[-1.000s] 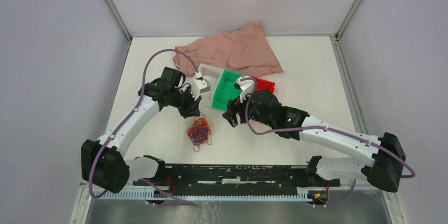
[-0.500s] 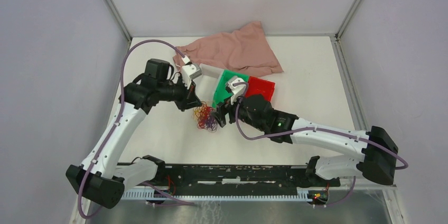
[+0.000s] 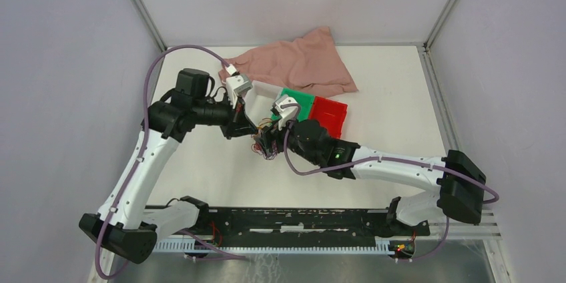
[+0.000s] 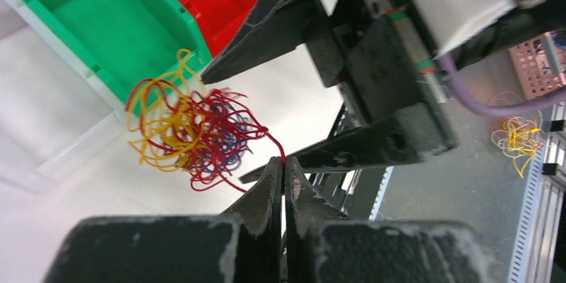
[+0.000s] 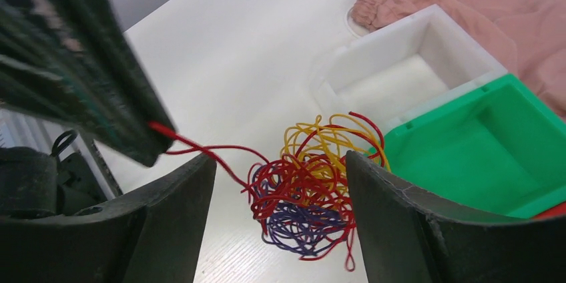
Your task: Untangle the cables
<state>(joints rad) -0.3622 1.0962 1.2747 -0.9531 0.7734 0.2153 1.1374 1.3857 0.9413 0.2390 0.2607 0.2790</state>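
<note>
The table (image 3: pixel 200 183) carries a pink cloth (image 3: pixel 300 63) at the far edge. Nearer than the cloth stands a row of three bins: white bin (image 5: pixel 400 63), green bin (image 5: pixel 480 149) and red bin (image 3: pixel 330 113), left to right.

The cables (image 5: pixel 304 196) form one loose clump of red, yellow and purple loops above mid-table, just on the near side of the white and green bins. The clump hangs well clear of the table.

The left gripper (image 4: pixel 281 169) has its fingers pressed together on a single red strand (image 5: pixel 200 149) that runs from the clump's left side. The right gripper (image 5: pixel 279 163) has its fingers spread wide on either side of the clump, and no contact shows.

Handling judgement:
- The clump is very light and will follow any pulled strand instead of staying put.
- The strands are thin, springy and smooth, so a hold on one strand may slip.
- Loops catch on each other, and a hard pull is likely to tighten knots.
- Take hold at an outer loop or free end of another colour, opposite the held red strand, not around the whole clump.
</note>
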